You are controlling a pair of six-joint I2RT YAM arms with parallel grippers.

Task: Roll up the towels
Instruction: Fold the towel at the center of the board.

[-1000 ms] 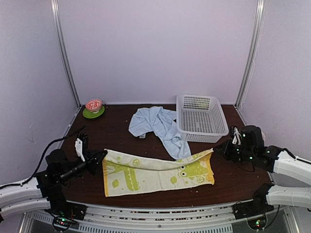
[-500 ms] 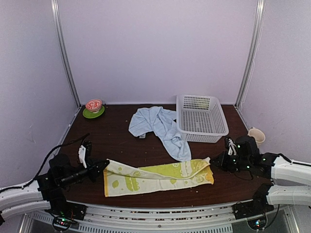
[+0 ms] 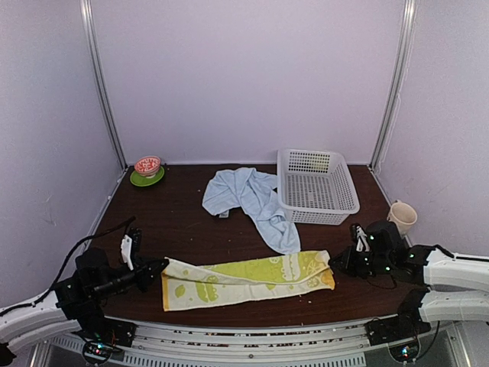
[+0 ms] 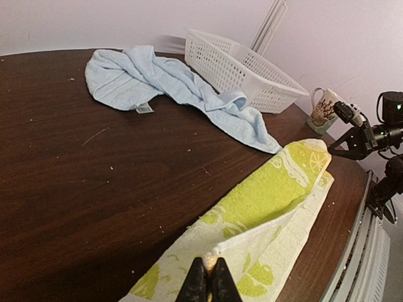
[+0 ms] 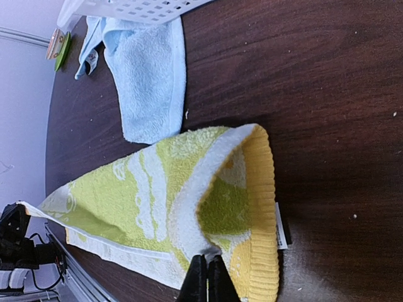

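The yellow-green patterned towel (image 3: 248,279) lies folded lengthwise along the table's near edge. My left gripper (image 3: 158,267) is shut on its left corner; in the left wrist view (image 4: 208,280) the fingers pinch the towel's (image 4: 271,207) top edge. My right gripper (image 3: 336,262) is shut on the right end; the right wrist view (image 5: 204,274) shows it gripping the towel's (image 5: 157,182) folded edge near the yellow hem. The light-blue towel (image 3: 252,200) lies crumpled behind it, also in the left wrist view (image 4: 164,82) and the right wrist view (image 5: 148,75).
A white plastic basket (image 3: 317,186) stands at the back right, touching the blue towel. A cup on a green saucer (image 3: 147,171) sits at the back left. A patterned mug (image 3: 400,215) stands at the right edge, behind my right arm.
Both grippers have drawn the towel's far edge toward the near edge and lowered it, so the towel has gone from spread open to a narrow folded strip.
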